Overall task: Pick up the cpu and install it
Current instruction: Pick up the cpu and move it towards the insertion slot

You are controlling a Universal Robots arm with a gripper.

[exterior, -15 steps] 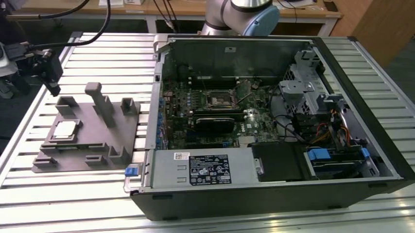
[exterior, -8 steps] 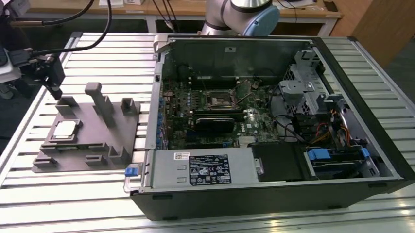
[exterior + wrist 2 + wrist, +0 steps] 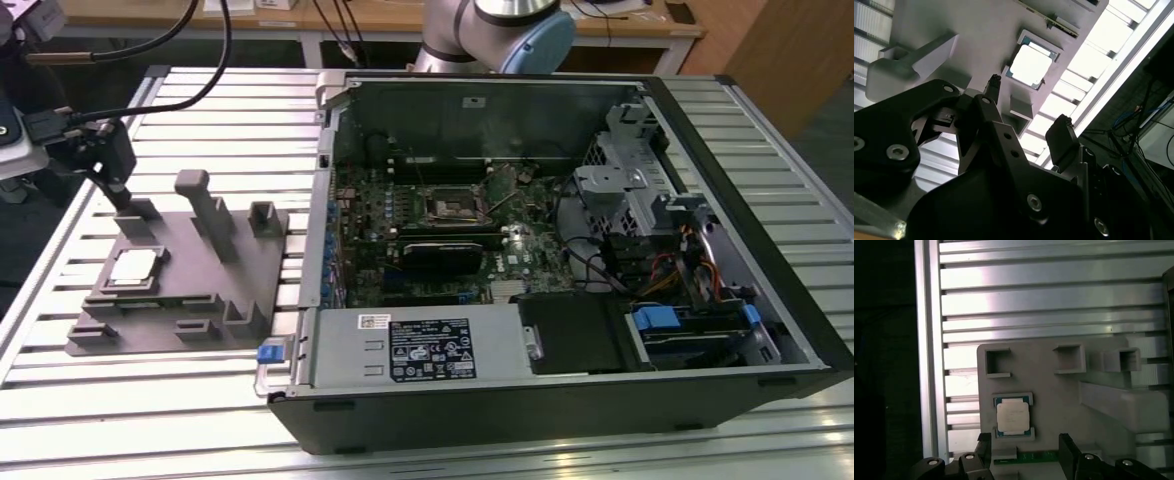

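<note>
On the grey holder, cpu lying flat, pincer spread and empty, close beside it

the cpu lies open from above, with tall fixture posts standing just beside it.

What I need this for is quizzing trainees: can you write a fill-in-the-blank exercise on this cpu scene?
1. The cpu rests on the gray fixture, to the exterior view's ____ of the open computer case.
2. In the second wrist view the gripper is ____, with its fingers set wide apart.
3. Between its fingers the gripper holds ____.

Missing words: left; open; nothing.
</note>
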